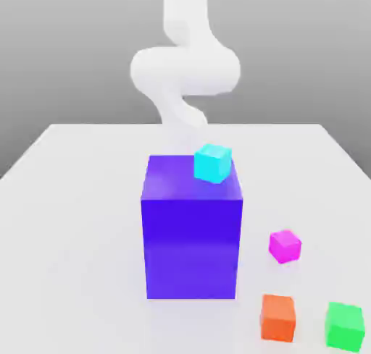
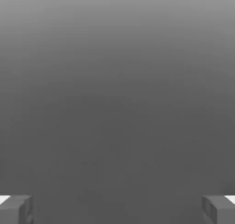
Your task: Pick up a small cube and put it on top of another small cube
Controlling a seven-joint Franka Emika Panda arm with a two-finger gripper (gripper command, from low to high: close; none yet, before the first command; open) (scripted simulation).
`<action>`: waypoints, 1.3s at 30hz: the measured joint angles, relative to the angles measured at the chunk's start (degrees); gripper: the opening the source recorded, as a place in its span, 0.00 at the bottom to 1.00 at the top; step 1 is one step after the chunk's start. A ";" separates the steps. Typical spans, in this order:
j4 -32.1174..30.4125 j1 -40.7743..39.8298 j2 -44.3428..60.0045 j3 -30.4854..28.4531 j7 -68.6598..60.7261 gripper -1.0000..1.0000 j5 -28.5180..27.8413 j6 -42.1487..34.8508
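In the hand view the gripper (image 2: 118, 210) is standing open, its two fingers spreading wide apart with grey between them. In the exterior view the white arm (image 1: 185, 70) is hanging at twelve o'clock, taking the large blue block (image 1: 191, 247) as the middle of the dial laid over that view. Of the small cubes, the cyan cube (image 1: 212, 163) is sitting on top of the block, at one o'clock, close beside the top's edge on the exterior view's right. The magenta cube (image 1: 285, 246) is lying on the white table (image 1: 80, 222) at three o'clock, turned cornerwise and standing apart from the block. The orange cube (image 1: 277, 318) is resting between four and five, and the green cube (image 1: 344, 326) is resting at four, farther out, a gap separating them. The table's far edge is running behind the block at twelve; open surface is stretching away at nine.
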 joint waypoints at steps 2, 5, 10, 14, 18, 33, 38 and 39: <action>-2.74 3.16 3.28 -0.11 -5.14 0.50 -0.23 2.58; -6.64 7.60 7.97 -0.27 -12.53 0.50 -0.45 6.22; -13.08 14.85 15.68 -0.55 -24.75 0.50 -0.75 12.28; -18.23 20.39 21.84 -0.54 -34.74 0.50 -0.71 17.13; -23.37 25.47 28.01 0.01 -44.97 0.50 -0.32 21.96; -30.34 35.01 55.06 0.48 -62.19 0.50 -2.68 43.64; -30.08 35.33 56.44 0.17 -62.12 0.00 -2.74 44.68; -30.08 35.32 56.44 0.17 -62.10 0.00 -2.76 44.63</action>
